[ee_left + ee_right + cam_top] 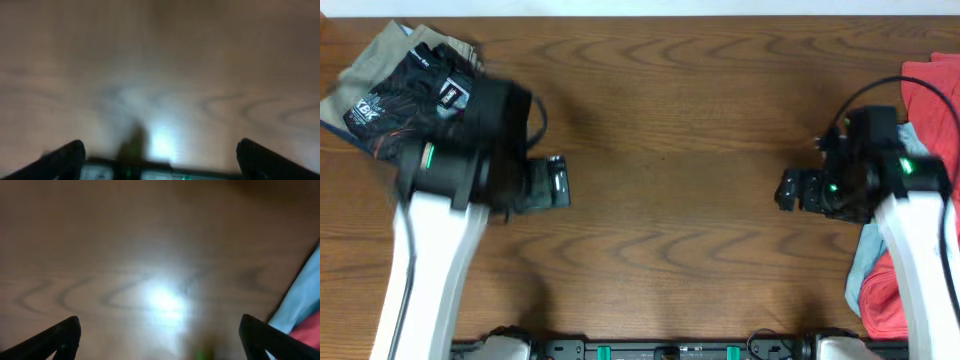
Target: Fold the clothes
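The clothes lie in two heaps. A black jersey (382,108) with white lettering rests on a tan garment (375,55) at the far left corner, partly hidden by my left arm. A red garment (932,88) and a pale blue-grey one (865,262) are piled along the right edge under my right arm. My left gripper (553,184) points almost straight down over bare wood; its fingers (64,159) stand wide apart, open and empty. My right gripper (790,190) points almost straight down, just as open, with nothing between its fingers (61,337). Pale blue-grey cloth (304,296) shows at the right of the right wrist view.
The wooden table (670,100) stretches between the two grippers. Both arm bases sit along the front edge (670,350). A bright lamp reflection lies on the wood (162,300) under the right gripper.
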`<state>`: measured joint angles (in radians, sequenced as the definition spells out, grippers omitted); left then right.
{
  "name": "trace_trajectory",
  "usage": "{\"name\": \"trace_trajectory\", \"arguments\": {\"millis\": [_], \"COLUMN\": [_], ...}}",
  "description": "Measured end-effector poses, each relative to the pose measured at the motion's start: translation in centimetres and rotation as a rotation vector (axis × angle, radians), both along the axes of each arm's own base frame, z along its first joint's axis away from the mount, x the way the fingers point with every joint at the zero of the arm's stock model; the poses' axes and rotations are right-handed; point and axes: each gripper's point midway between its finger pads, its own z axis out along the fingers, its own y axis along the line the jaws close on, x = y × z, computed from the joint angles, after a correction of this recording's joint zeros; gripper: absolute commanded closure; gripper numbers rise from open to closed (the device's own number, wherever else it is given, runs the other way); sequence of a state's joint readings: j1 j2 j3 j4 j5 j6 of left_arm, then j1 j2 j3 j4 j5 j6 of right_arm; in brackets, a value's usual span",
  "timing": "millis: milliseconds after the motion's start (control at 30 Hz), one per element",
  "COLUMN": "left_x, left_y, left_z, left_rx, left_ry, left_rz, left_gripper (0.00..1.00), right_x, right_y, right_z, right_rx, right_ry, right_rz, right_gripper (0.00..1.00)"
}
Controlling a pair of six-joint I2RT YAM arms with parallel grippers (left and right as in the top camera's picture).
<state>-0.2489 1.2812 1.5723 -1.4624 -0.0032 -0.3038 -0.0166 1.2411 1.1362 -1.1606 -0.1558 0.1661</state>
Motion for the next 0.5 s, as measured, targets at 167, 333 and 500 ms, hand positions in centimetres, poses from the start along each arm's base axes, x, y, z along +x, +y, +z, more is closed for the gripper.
{"name": "trace_trajectory", "arguments": {"millis": [167, 333, 500], "left_x": [-1.1, -3.6, -5.3], "left_y": [-0.5, 0.9, 1.8], "left_z": [3.2, 3.4, 3.0], "left_rx": [-0.064, -0.089, -0.080], "left_ry": [-0.398, -0.555, -0.568], "left_rz": [-0.032, -0.001, 0.009], "left_gripper": [0.02, 0.02, 0.02], "right_x": [-1.2, -3.1, -3.8], "right_y": [-0.4, -0.7, -0.8], "right_z": [3.5, 4.4, 5.3], "right_rx": [-0.027, -0.037, -0.036], "right_ry": [-0.277, -0.376, -0.421], "right_rz": [-0.013, -0.036, -0.049], "right_gripper": [0.01, 0.01, 0.01]}}
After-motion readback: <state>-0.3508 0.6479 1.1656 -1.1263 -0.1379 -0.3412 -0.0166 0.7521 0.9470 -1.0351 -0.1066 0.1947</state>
